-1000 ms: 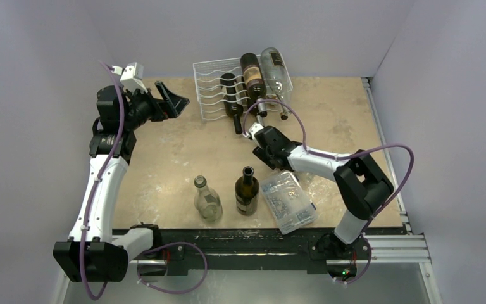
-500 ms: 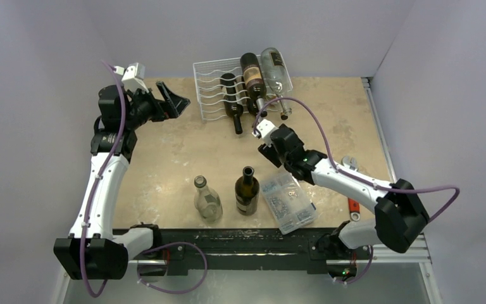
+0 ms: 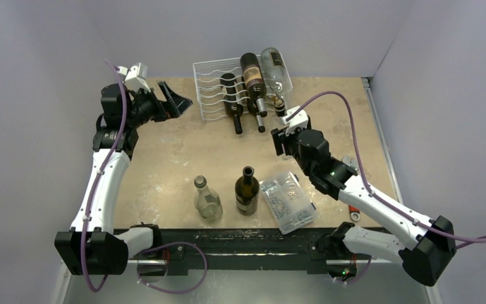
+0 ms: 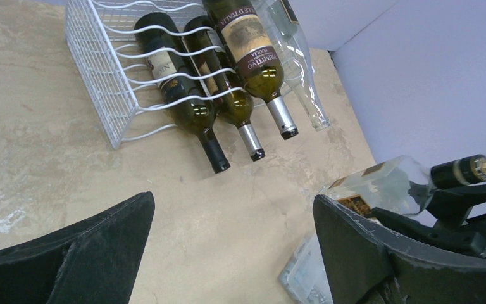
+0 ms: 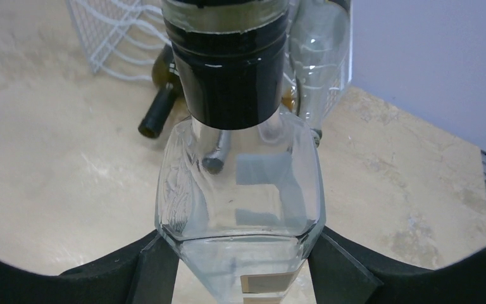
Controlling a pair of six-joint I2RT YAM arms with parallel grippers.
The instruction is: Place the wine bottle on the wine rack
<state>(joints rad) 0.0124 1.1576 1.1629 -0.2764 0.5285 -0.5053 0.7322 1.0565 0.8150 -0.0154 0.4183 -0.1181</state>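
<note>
Between the black fingers of the right end effector sits a clear glass wine bottle w/ a black cap, gripped firmly near its neck end and held tilted above the beige stone-look worktop. It is not yet on the white wire wine rack. It hangs just off the rack's front right corner, close to the necks of bottles already racked. Racked: three dark glass bottles & one clear racked bottle, necks pointing towards the arms. The left end effector hovers left of the rack, fingers spread wide, nothing btwn them. Near the worktop's front edge stand a clear upright bottle & a dark upright bottle, w/ a clear plastic box of small parts just to their right.
</note>
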